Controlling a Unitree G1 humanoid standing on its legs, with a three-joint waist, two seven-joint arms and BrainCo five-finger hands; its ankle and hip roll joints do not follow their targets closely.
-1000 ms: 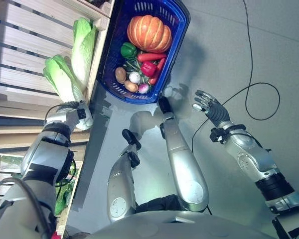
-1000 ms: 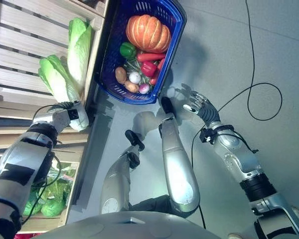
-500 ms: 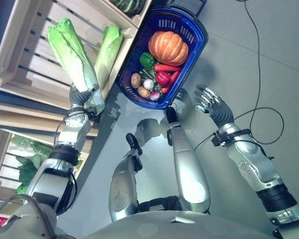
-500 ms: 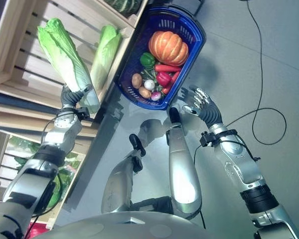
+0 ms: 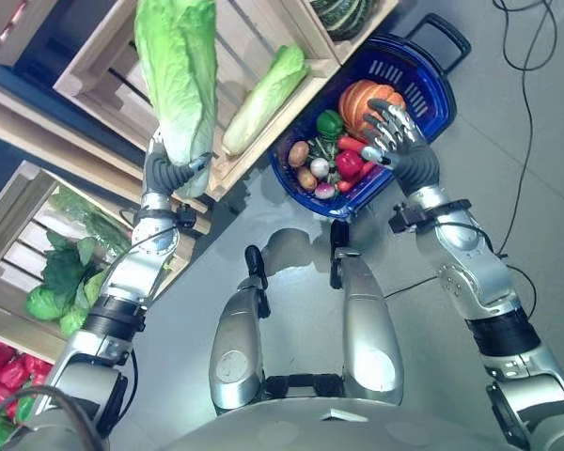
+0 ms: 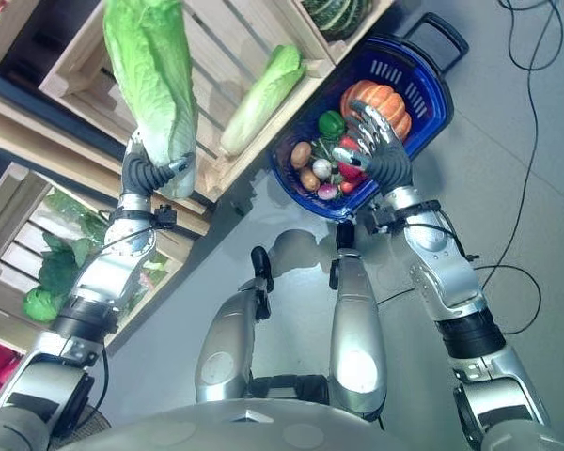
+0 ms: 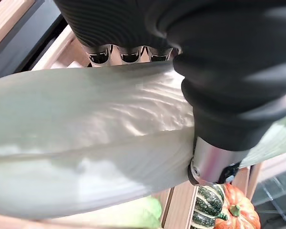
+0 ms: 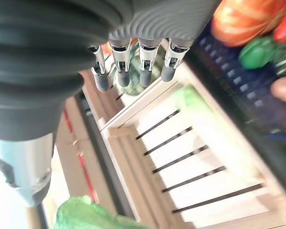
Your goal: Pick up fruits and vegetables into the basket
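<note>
My left hand [image 5: 167, 172] is shut on the white stem end of a long green napa cabbage [image 5: 180, 70], held up in front of the wooden crate [image 5: 103, 66]; the left wrist view has its pale stalk [image 7: 86, 143] crossing under my curled fingers. A second napa cabbage [image 5: 263, 98] lies in the crate. The blue basket [image 5: 432, 89] on the floor holds a pumpkin [image 5: 355, 99], green pepper [image 5: 330, 123], red peppers, potato [image 5: 298, 153] and other small vegetables. My right hand [image 5: 399, 141] hovers open over the basket's near side, fingers spread.
Lower shelves at the left hold leafy greens [image 5: 61, 282] and red peppers [image 5: 5, 371]. A striped green squash [image 5: 343, 11] sits in the crate beside the basket. Grey floor lies right of the basket.
My left hand has raised the cabbage higher, clear of the crate. My right hand has moved from beside the basket to over its near rim. The camera view has shifted too.
</note>
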